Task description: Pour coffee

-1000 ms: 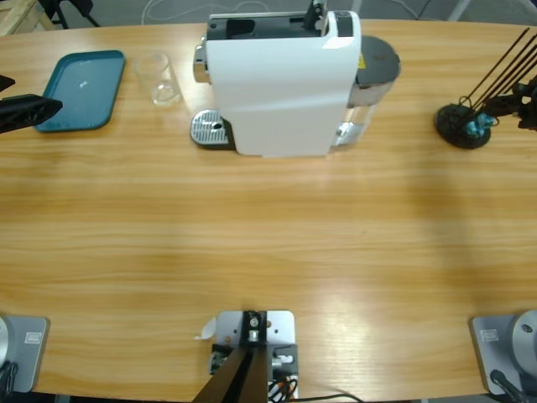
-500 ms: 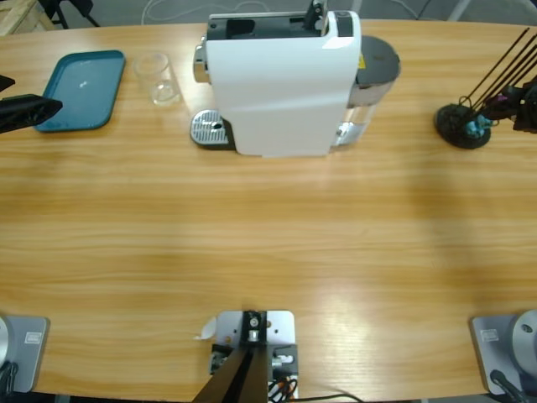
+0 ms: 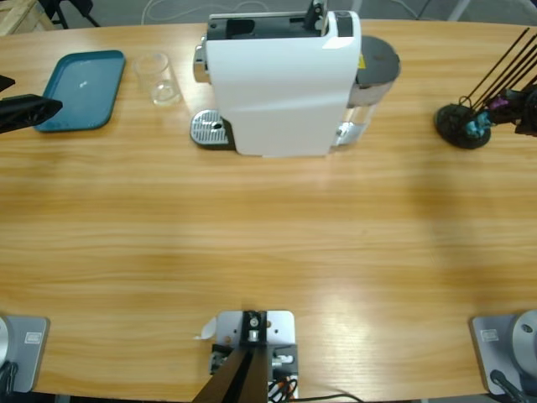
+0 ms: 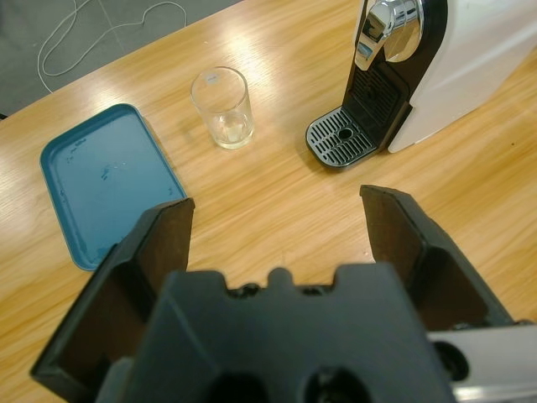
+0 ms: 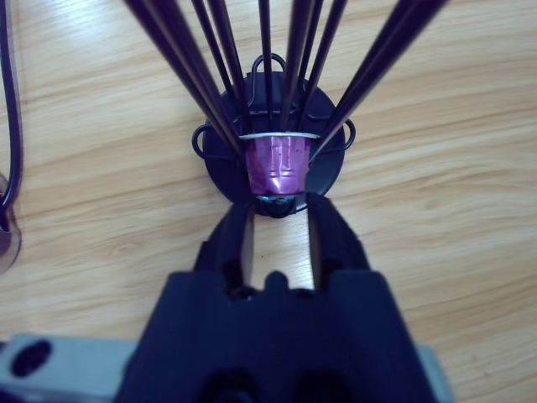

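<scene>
No coffee shows in any view. The white coffee machine [image 3: 281, 84] stands at the table's far middle, its drip tray [image 3: 210, 130] bare. A clear glass [image 3: 159, 78] stands left of it and looks empty [image 4: 222, 109]. My left gripper [image 3: 29, 112] hangs at the left edge, open wide [image 4: 277, 222], well short of the glass. My right gripper [image 5: 279, 214] points at a purple capsule [image 5: 281, 164] held in a black wire capsule stand [image 3: 461, 126]. Its jaws are a narrow gap apart, with the tips just short of the capsule and nothing between them.
A teal tray [image 3: 80, 91] lies at the far left, beside the glass [image 4: 105, 189]. A teal capsule [image 3: 478, 126] sits low in the wire stand. The stand's long black wires fan up towards the right edge.
My right gripper has drawn back towards the right edge, uncovering the purple capsule on the stand in the high view. The left arm has not moved.
</scene>
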`<action>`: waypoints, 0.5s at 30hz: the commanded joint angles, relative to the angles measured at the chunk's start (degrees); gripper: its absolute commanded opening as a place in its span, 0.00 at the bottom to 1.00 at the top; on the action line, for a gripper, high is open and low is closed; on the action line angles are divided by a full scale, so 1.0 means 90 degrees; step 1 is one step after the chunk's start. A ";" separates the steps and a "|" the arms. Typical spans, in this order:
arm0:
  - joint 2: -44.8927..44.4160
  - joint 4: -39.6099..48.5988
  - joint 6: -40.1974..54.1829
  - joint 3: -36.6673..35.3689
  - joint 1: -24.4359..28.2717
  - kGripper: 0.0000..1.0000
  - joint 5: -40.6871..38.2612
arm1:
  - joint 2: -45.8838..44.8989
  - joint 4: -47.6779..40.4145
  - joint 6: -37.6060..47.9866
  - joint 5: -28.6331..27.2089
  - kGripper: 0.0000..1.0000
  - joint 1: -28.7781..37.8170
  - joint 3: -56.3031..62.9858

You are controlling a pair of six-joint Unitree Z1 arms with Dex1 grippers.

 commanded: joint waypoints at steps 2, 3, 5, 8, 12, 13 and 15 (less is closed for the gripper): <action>0.0106 -0.0066 -0.0006 0.0286 0.0047 0.86 0.0021 | 0.0176 -0.0084 0.0049 -0.0019 0.46 -0.0101 0.0174; 0.0106 -0.0066 -0.0006 0.0286 0.0047 0.86 0.0021 | 0.0178 -0.0090 0.0043 -0.0012 0.46 -0.0101 0.0172; 0.0101 -0.0066 -0.0006 0.0288 0.0047 0.86 0.0021 | 0.0178 -0.0100 0.0043 -0.0010 0.46 -0.0101 0.0174; 0.0097 -0.0066 -0.0006 0.0296 0.0047 0.86 0.0021 | 0.0168 -0.0116 0.0033 -0.0023 0.44 -0.0101 0.0170; 0.0087 -0.0066 -0.0006 0.0296 0.0047 0.86 0.0021 | 0.0148 -0.0151 0.0024 -0.0019 0.35 -0.0101 0.0170; 0.0087 -0.0066 -0.0006 0.0296 0.0047 0.86 0.0021 | 0.0148 -0.0151 0.0024 -0.0019 0.34 -0.0101 0.0170; 0.0087 -0.0066 -0.0006 0.0296 0.0047 0.86 0.0021 | 0.0146 -0.0153 0.0012 -0.0019 0.33 -0.0101 0.0170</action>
